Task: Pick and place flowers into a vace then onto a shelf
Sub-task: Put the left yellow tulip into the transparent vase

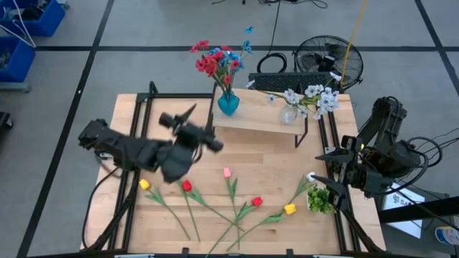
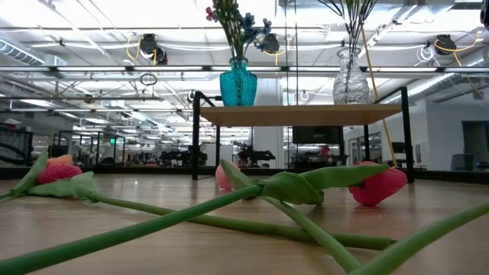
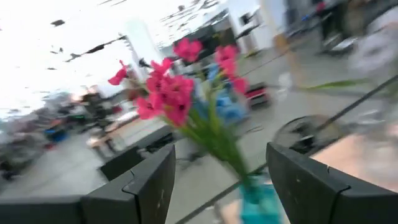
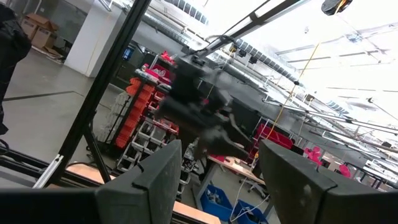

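The shelf [image 1: 262,118] stands at the back of the tabletop [image 1: 280,172]. On it stand two vases with flowers: one vase [image 1: 228,103] at its left end, the other vase [image 1: 289,113] toward the right. Loose flowers [image 1: 233,193] lie on the tabletop in front of the shelf.

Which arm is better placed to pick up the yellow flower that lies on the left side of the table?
Left. The left gripper hangs open over the table's left half, nearer the yellow flower. The right gripper waits at the right edge.
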Action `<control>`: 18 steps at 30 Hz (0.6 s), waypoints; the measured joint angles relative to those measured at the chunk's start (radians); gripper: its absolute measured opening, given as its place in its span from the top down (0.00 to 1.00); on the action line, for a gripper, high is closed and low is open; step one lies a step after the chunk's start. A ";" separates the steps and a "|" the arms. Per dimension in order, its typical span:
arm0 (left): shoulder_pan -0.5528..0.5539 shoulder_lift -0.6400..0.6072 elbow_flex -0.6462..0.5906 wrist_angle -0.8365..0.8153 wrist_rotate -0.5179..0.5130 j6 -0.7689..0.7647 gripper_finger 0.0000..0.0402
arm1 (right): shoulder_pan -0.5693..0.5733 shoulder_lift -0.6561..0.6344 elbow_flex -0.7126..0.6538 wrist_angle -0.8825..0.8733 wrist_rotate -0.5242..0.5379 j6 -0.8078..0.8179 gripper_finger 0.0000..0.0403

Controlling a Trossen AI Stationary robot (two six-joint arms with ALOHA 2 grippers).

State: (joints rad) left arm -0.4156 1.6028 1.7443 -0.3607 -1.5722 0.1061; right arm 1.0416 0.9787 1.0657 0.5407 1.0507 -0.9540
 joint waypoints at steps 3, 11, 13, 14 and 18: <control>-0.086 -0.009 0.000 -0.003 0.001 -0.174 0.36 | 0.000 0.000 0.000 0.000 0.000 -0.001 0.48; -0.202 -0.010 0.000 -0.053 0.308 -0.736 0.36 | -0.001 0.000 0.000 0.000 -0.001 -0.032 0.48; -0.183 0.009 0.002 -0.109 0.531 -0.891 0.36 | -0.008 0.000 0.000 0.000 -0.003 -0.044 0.48; -0.172 0.023 0.001 -0.145 0.628 -0.952 0.36 | -0.013 0.000 0.000 0.000 -0.003 -0.050 0.48; -0.111 0.109 0.000 -0.315 0.938 -1.182 0.36 | -0.036 0.000 0.000 0.000 -0.004 -0.053 0.48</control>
State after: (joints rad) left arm -0.5264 1.7117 1.7443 -0.6756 -0.6338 -1.0754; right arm 1.0060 0.9787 1.0657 0.5404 1.0466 -1.0069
